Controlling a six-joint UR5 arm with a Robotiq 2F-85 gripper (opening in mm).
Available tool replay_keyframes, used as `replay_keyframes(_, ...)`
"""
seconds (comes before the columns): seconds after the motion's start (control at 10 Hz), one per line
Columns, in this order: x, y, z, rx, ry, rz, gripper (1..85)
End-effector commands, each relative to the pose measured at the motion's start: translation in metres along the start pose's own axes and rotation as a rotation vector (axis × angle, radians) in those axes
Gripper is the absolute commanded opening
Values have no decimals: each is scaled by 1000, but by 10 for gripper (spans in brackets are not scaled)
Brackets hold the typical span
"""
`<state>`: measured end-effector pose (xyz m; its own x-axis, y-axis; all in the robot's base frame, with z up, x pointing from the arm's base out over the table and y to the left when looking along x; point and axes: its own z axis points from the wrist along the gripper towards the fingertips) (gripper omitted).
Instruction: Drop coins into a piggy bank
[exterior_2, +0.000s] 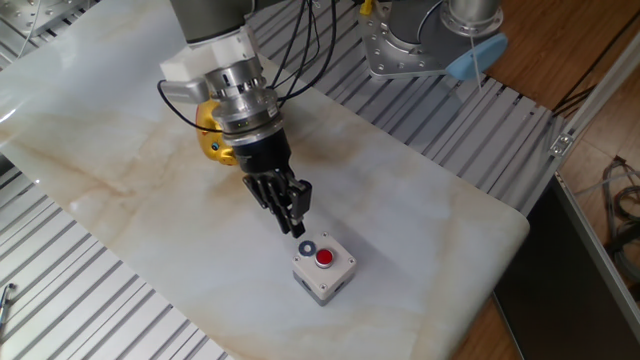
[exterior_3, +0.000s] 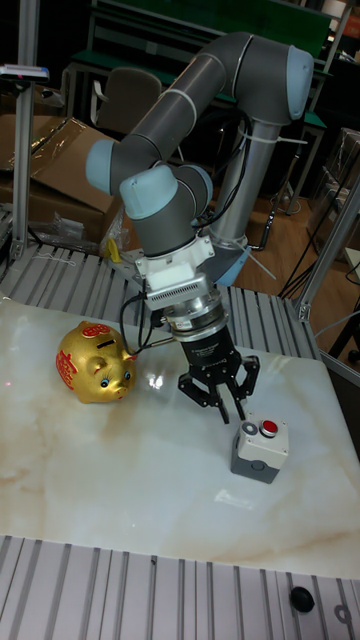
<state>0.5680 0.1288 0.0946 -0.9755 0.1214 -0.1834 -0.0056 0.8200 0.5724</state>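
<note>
I'm looking at a pale marble-patterned counter (exterior_2: 420, 210) laid over ribbed metal rails, with a workshop behind it in the tall fixed view: cardboard, a chair, green shelving

Nearest to me in that view, a small dark knob (exterior_3: 297, 598) sits on the rails by the front edge. Further in, towards the right side of the slab, stands the grey box (exterior_3: 259, 451) with its red button (exterior_3: 269, 428) on top. The coin (exterior_2: 308, 247), a dark disc with a pale centre, lies flat on the box's top just beside the button, on the side facing the arm; in the tall fixed view it shows only as a small pale dot next to the button

My hand (exterior_2: 298, 226) hangs tilted just above and beside the box, its tips close to the coin but, as far as I can tell, not touching it. In the tall fixed view the black fingers (exterior_3: 248, 373) stand spread apart with nothing between them; the fixed view sees them edge-on, so there they look bunched

Behind the hand, the silver wrist and white flange lead up into the grey arm (exterior_3: 190, 90), cables looping alongside

Well apart from the box, on the left of the slab in the tall fixed view, the gold piggy bank (exterior_3: 94, 363) stands upright with red markings on its back, snout turned toward the hand. In the fixed view it is mostly hidden behind the wrist, only a gold sliver showing
</note>
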Motion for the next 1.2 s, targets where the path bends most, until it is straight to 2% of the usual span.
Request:
replay_keyframes(0.0, -5, 7, -2, -28, -16, 12, 283)
replay_keyframes(0.2, -8, 11, 1, -34, -20, 9, 287)
replay_keyframes(0.7, -11, 9, 17, -19, -36, 3, 287)
replay_keyframes(1.1, -9, 11, 18, -17, -28, 2, 287)
